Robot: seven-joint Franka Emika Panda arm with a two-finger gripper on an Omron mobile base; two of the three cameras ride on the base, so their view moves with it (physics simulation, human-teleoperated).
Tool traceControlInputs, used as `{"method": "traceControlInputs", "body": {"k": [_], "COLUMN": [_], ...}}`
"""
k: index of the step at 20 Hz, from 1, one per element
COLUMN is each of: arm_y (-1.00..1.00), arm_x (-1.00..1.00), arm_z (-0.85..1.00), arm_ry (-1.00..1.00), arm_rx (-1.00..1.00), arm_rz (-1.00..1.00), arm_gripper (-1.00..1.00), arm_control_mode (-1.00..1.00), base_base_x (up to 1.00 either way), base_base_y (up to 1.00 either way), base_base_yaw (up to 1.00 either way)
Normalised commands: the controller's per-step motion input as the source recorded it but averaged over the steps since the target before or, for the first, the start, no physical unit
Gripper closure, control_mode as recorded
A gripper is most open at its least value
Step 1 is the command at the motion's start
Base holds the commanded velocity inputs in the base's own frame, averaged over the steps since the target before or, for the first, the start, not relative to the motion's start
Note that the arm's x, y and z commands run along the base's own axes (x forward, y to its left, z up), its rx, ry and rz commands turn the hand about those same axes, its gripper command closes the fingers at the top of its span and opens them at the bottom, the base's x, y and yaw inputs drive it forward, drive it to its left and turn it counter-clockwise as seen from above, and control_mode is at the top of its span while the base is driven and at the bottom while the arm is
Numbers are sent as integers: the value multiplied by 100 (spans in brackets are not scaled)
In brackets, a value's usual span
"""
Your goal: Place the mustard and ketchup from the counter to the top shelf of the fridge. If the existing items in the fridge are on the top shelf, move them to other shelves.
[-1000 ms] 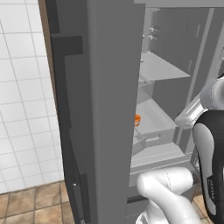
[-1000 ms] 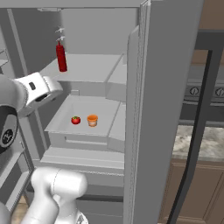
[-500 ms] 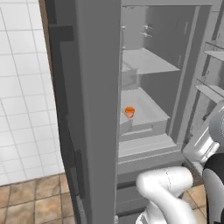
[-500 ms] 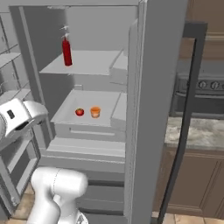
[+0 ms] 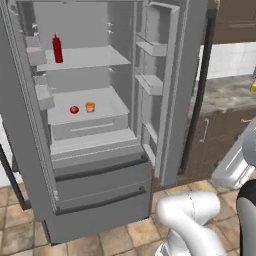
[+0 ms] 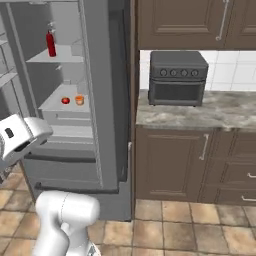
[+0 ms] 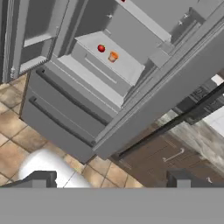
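Right, here is how I read it from my seat.
Fridge (image 5: pixel 95 190): both doors stand open, the shelves face me, and two drawers sit shut below.
Counter (image 6: pixel 200 114): it runs to the right of the fridge, over brown cabinets, with a dark toaster oven (image 6: pixel 177 77) standing on it.
Top shelf (image 5: pixel 90 56): mostly bare, with one bottle at its left end.
Pincer (image 7: pixel 111 180): fingers spread wide apart with nothing between them. It looks down across the fridge front and the tiled floor, well apart from any shelf.
Ketchup (image 5: pixel 57 48): a slim red bottle with a red cap, upright, long axis vertical, near the left wall of the top shelf. I judge that half of the job done.
Mustard: I cannot pick it out for sure. A yellow sliver (image 5: pixel 254 86) at the far right edge of the left base view, over the counter, may be it.
Key relation: the counter lies off to the right of where the pincer points, so I judge the next move needs a swing or a drive rightward, away from the fridge.
Lower shelf items: a small red fruit (image 5: pixel 74 109) and an orange cup (image 5: pixel 90 106) sit side by side, apart from each other and below the top shelf, so I see nothing that needs moving.
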Motion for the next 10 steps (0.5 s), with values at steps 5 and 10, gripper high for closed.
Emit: {"method": "traceControlInputs", "body": {"k": [5, 10], "arm_y": [0, 0], "arm_x": [0, 0], "arm_z": [0, 0], "arm_ry": [0, 0], "arm_rx": [0, 0], "arm_rz": [0, 0], "arm_gripper": [-100, -100], "arm_control_mode": [100, 100], "base_base_x": [-27, 40], "base_base_y": [-100, -99], "base_base_yaw": [-53, -51]}}
